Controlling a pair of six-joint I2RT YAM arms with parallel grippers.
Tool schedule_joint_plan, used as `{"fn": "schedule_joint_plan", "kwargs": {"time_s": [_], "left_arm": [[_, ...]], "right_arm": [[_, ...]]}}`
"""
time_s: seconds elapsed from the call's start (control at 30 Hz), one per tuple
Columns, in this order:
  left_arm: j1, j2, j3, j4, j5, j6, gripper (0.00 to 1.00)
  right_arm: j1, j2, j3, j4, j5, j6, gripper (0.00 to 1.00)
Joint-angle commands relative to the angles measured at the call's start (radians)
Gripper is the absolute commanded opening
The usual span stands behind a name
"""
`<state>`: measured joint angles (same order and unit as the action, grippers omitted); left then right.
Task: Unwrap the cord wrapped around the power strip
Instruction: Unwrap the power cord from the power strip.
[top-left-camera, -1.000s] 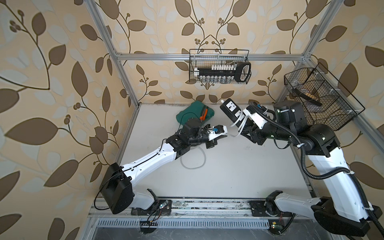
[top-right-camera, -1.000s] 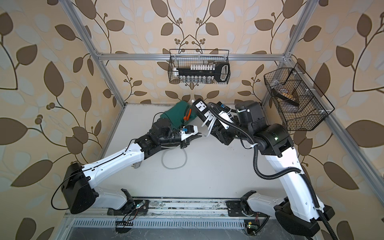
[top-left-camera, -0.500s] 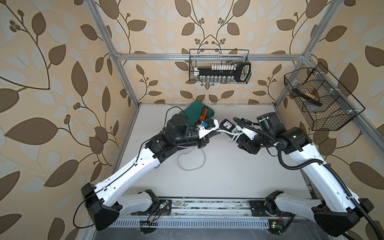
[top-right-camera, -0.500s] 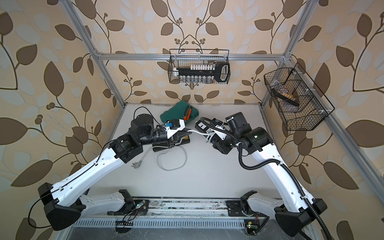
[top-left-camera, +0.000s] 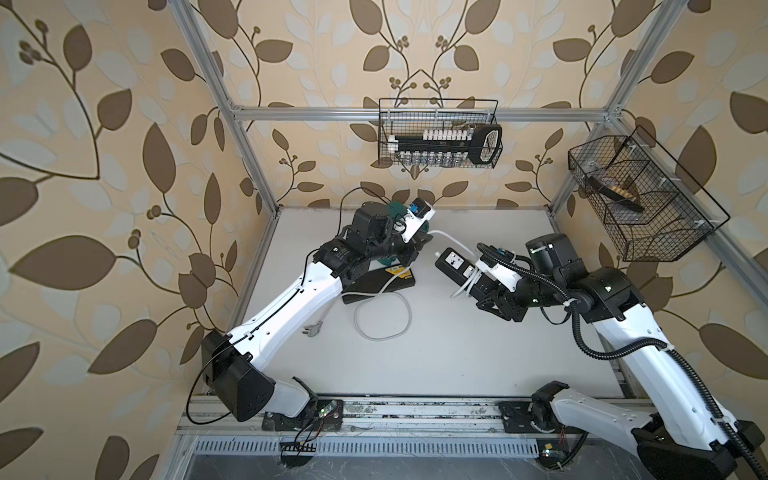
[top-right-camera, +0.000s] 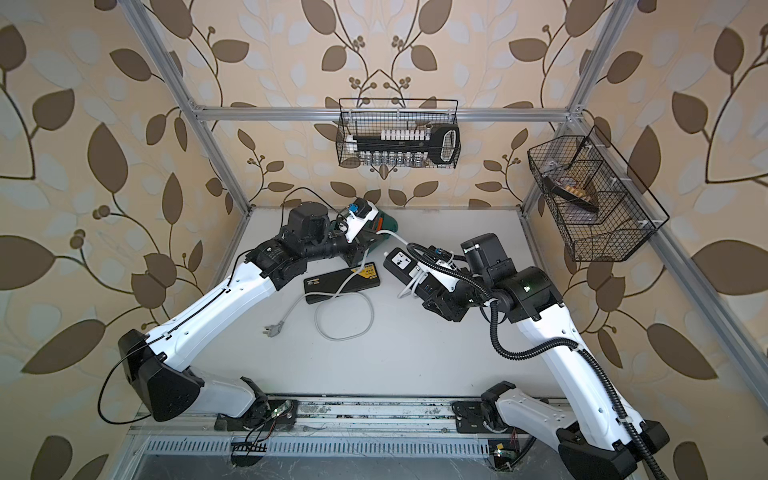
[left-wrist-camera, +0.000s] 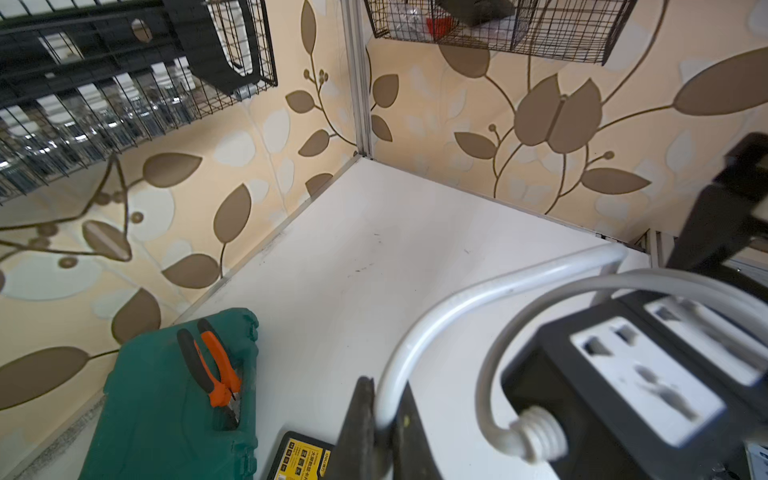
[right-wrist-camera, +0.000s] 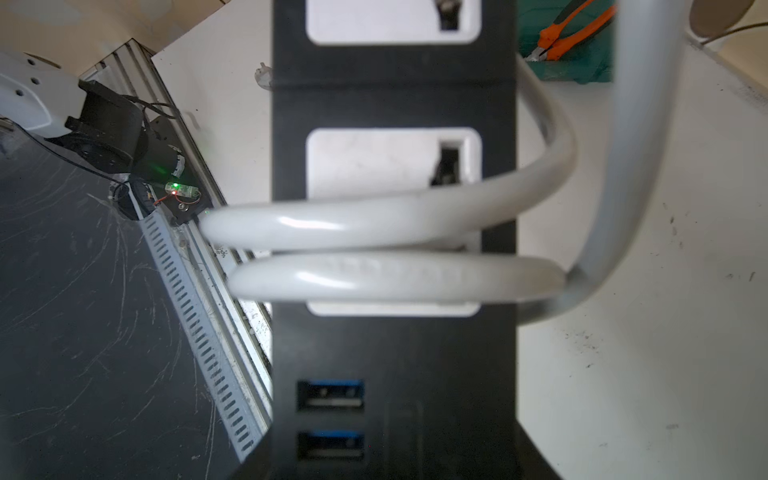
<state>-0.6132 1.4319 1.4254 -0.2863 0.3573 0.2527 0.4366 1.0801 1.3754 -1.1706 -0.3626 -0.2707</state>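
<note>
The power strip (top-left-camera: 455, 266) is a small black bar with white sockets, held off the table, and my right gripper (top-left-camera: 478, 284) is shut on its port end. In the right wrist view, two turns of the white cord (right-wrist-camera: 374, 224) cross the power strip (right-wrist-camera: 395, 95) over one socket. The cord (top-left-camera: 446, 239) runs from the strip to my left gripper (top-left-camera: 420, 243), which is shut on it near the back. The left wrist view shows its jaws pinching the cord (left-wrist-camera: 478, 291). The rest of the cord lies looped on the table (top-left-camera: 382, 316), ending in a grey plug (top-left-camera: 311, 330).
A flat black case with a yellow label (top-right-camera: 340, 282) lies under the slack cord. A green tool case (top-right-camera: 384, 224) with orange pliers (left-wrist-camera: 216, 365) sits at the back behind my left wrist. Wire baskets hang on the back wall (top-left-camera: 438, 133) and right wall (top-left-camera: 640, 199).
My left gripper has moved toward the back wall with the cord in it. My right arm has brought the power strip down lower.
</note>
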Motion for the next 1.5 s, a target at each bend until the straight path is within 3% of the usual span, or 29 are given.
{"fn": "schedule_joint_plan", "kwargs": {"time_s": [0.0, 0.13, 0.27, 0.3, 0.4, 0.47, 0.57, 0.7, 0.83, 1.0, 1.13, 1.3, 1.47], "left_arm": [[0.014, 0.002, 0.036, 0.003, 0.004, -0.04, 0.0], [0.018, 0.052, 0.007, -0.018, 0.042, -0.041, 0.0], [0.019, 0.064, -0.032, -0.046, 0.08, -0.032, 0.0], [0.019, 0.062, -0.044, -0.052, 0.086, -0.032, 0.06], [0.019, 0.045, -0.086, -0.054, 0.115, -0.01, 0.43], [0.019, 0.018, -0.111, -0.036, 0.152, 0.012, 0.57], [0.017, -0.086, -0.173, 0.079, 0.251, 0.034, 0.67], [-0.032, -0.156, -0.24, 0.249, 0.345, 0.085, 0.74], [-0.114, -0.112, -0.235, 0.313, 0.367, 0.148, 0.76], [-0.157, -0.012, -0.205, 0.399, 0.439, 0.111, 0.77], [-0.179, 0.051, -0.199, 0.419, 0.381, 0.12, 0.75], [-0.181, 0.1, -0.215, 0.5, 0.25, 0.094, 0.53], [-0.181, 0.106, -0.211, 0.488, 0.253, 0.098, 0.23]], "right_arm": [[0.0, -0.028, 0.069, 0.011, -0.12, 0.004, 0.0], [-0.002, -0.036, 0.123, 0.045, -0.154, 0.024, 0.0], [-0.002, -0.019, 0.193, 0.07, -0.078, 0.033, 0.0], [-0.003, -0.013, 0.213, 0.074, -0.043, 0.032, 0.0], [-0.004, 0.015, 0.269, 0.068, 0.048, 0.022, 0.0], [-0.004, 0.038, 0.3, 0.055, 0.1, 0.016, 0.0], [-0.005, 0.078, 0.349, 0.024, 0.153, 0.015, 0.0], [-0.005, 0.121, 0.406, -0.016, 0.114, 0.036, 0.0], [-0.005, 0.132, 0.436, -0.029, 0.057, 0.056, 0.0], [-0.005, 0.133, 0.46, -0.026, 0.076, 0.063, 0.0], [-0.004, 0.137, 0.475, -0.022, 0.076, 0.071, 0.0], [-0.005, 0.135, 0.47, -0.008, 0.07, 0.083, 0.0], [-0.005, 0.133, 0.46, -0.004, 0.088, 0.082, 0.0]]}}
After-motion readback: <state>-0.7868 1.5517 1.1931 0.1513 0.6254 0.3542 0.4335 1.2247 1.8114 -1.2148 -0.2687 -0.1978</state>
